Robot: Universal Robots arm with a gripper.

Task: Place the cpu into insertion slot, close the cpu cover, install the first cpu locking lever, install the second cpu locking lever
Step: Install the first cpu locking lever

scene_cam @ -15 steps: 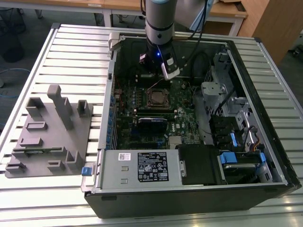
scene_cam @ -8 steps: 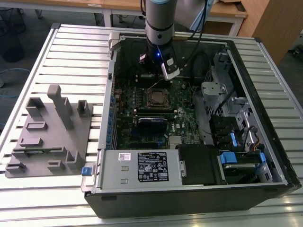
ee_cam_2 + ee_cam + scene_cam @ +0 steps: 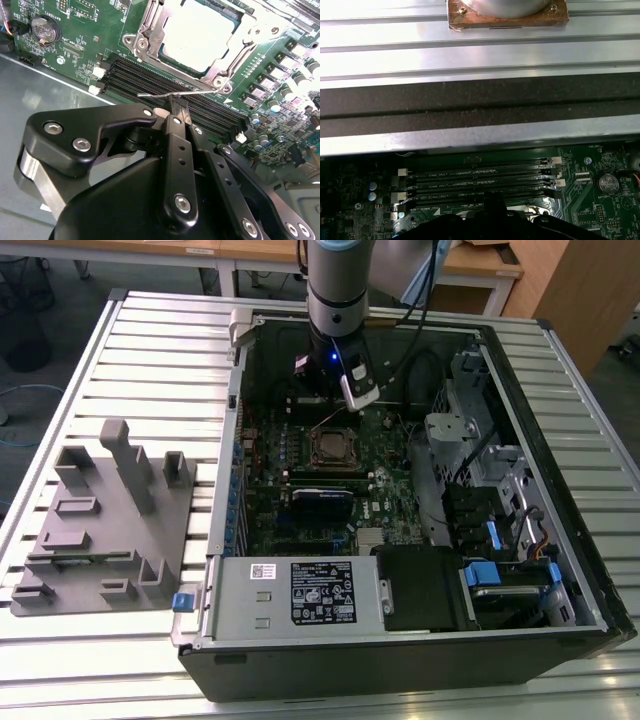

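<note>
Though closed claw (image 3: 175,103) meets lever (image 3: 150,95), contact hidden; cpu (image 3: 200,30) cut off.

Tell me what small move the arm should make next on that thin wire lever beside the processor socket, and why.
Probably push the locking lever down toward the circuit board. The cpu cover already lies shut over the cpu. The fingers of the gripper, closed together, sit against the lever, whose free end hangs over the memory slots, seemingly not latched.
</note>
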